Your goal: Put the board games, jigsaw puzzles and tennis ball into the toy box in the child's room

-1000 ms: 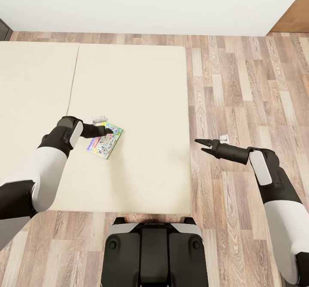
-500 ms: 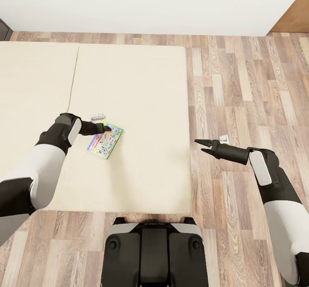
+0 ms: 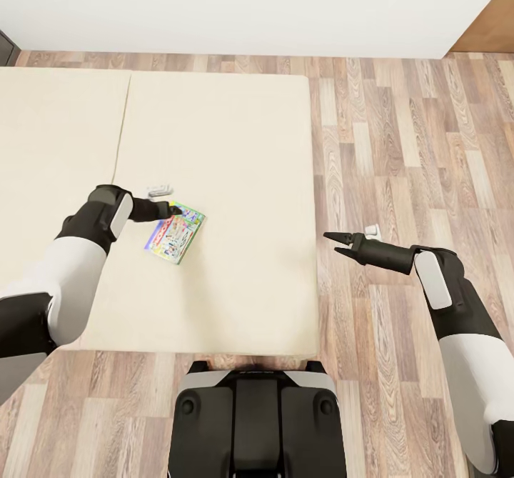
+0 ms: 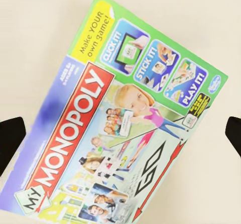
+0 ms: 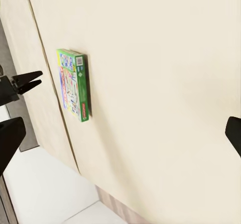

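One board game [image 3: 175, 233], a "My Monopoly" box [image 4: 120, 133] with a green, red and blue cover, lies flat on the cream bed [image 3: 228, 142]. My left gripper [image 3: 171, 210] hovers at the box's far left corner. It is open, and in the left wrist view its black fingertips [image 4: 10, 138] stand wide apart on either side of the cover. My right gripper [image 3: 333, 242] is open over the floor, just off the bed's right edge. The right wrist view looks across the mattress at the same board game [image 5: 75, 86], with the left gripper's dark fingers [image 5: 22, 83] beside it.
A seam [image 3: 123, 128] runs across the mattress to the left of the box. Wood-plank floor [image 3: 414, 142] lies to the right of the bed and along the white wall behind it. A brown wooden panel [image 3: 492, 28] stands at the far right. My base [image 3: 253, 421] is at the bed's near edge.
My left arm has shifted only slightly to the left, and its gripper is still at the box's far left corner. Box and right arm have not moved.
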Motion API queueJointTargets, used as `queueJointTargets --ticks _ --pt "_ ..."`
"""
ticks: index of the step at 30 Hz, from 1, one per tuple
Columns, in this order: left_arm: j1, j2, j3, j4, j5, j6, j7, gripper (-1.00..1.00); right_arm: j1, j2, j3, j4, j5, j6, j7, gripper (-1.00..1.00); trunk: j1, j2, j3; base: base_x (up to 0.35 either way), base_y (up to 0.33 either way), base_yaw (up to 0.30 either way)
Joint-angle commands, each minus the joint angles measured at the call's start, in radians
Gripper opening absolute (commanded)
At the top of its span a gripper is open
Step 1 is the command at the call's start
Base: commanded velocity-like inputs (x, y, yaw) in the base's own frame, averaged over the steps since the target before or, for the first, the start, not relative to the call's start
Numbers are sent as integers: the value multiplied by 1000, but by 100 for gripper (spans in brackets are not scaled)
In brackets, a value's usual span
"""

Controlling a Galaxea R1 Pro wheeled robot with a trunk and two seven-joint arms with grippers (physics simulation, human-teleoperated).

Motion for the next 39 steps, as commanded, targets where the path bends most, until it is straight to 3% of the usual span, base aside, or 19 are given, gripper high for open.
queueJointTargets --ticks 1,10,39 --pt "-1 0 4 -1 -3 5 6 100 -1 0 -2 0 6 5 7 100 1 -2 -2 0 0 0" --pt "-1 -1 4 -1 -2 0 38 100 -1 0 -2 0 7 5 7 100 1 -2 -9 0 0 0" --pt "-1 17 6 -1 0 1 40 100 -1 -1 -2 0 7 5 7 100 1 -2 -50 0 0 0"
